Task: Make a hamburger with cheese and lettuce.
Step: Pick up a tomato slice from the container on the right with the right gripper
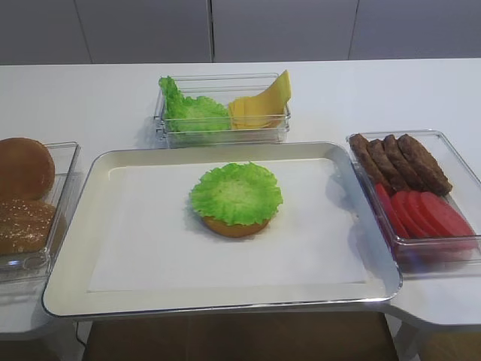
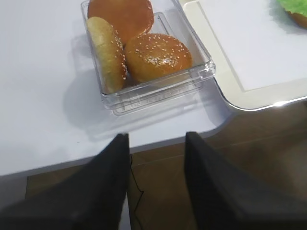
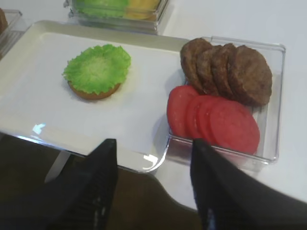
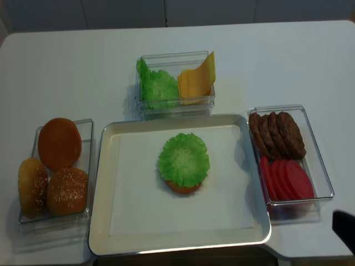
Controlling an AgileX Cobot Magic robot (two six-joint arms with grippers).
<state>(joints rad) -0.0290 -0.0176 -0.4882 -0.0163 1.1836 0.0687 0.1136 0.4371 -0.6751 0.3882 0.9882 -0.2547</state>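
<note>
The hamburger (image 1: pixel 235 199) is a golden-brown bun half under a frilly green lettuce leaf, in the middle of the tray (image 1: pixel 75 226). It also shows in the right wrist view (image 3: pixel 97 71) and the second high view (image 4: pixel 184 163). More lettuce (image 1: pixel 192 113) and the pale yellow cheese slices (image 1: pixel 263 105) stand in a clear box behind the tray. My right gripper (image 3: pixel 153 143) is open and empty, off the table's front edge near the tray's right corner. My left gripper (image 2: pixel 157 136) is open and empty, off the front edge below the bun box.
A clear box of golden-brown sesame buns (image 2: pixel 139 43) stands left of the tray. A clear box with brown patties (image 3: pixel 225 72) and red tomato slices (image 3: pixel 216 120) stands on the right. White paper (image 1: pixel 150 241) lines the tray. A dark part of my right arm (image 4: pixel 345 231) shows at the lower right.
</note>
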